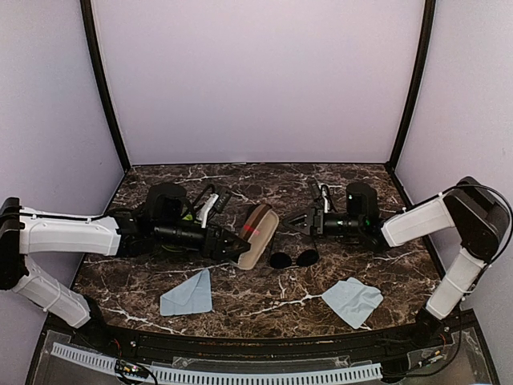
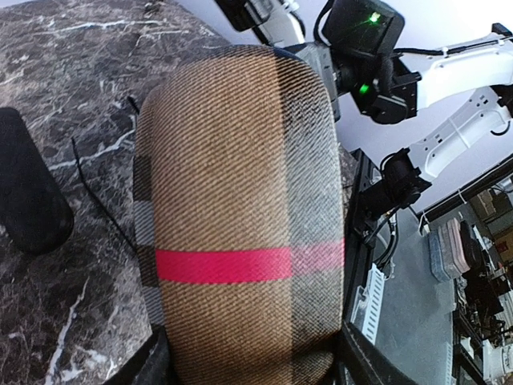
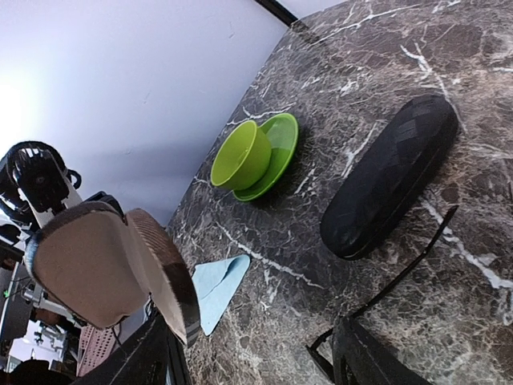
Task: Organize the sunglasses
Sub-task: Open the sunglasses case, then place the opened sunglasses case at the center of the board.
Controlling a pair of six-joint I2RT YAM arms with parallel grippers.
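Observation:
A pair of sunglasses (image 1: 292,258) with round dark lenses lies on the marble table, just right of an open brown striped case (image 1: 258,233). My left gripper (image 1: 236,247) is shut on that case; in the left wrist view its plaid cover (image 2: 240,200) fills the frame, with my left gripper (image 2: 252,370) holding its near end. My right gripper (image 1: 295,222) hangs open above and behind the sunglasses. In the right wrist view my right gripper (image 3: 256,357) holds nothing, and a thin black temple arm (image 3: 401,273) lies beside its right finger.
Two light blue cloths (image 1: 187,295) (image 1: 353,301) lie near the front edge. A black case (image 3: 393,176) and a green bowl on a green saucer (image 3: 256,156) sit beyond the right gripper. The black case (image 2: 28,192) also shows left of the striped one.

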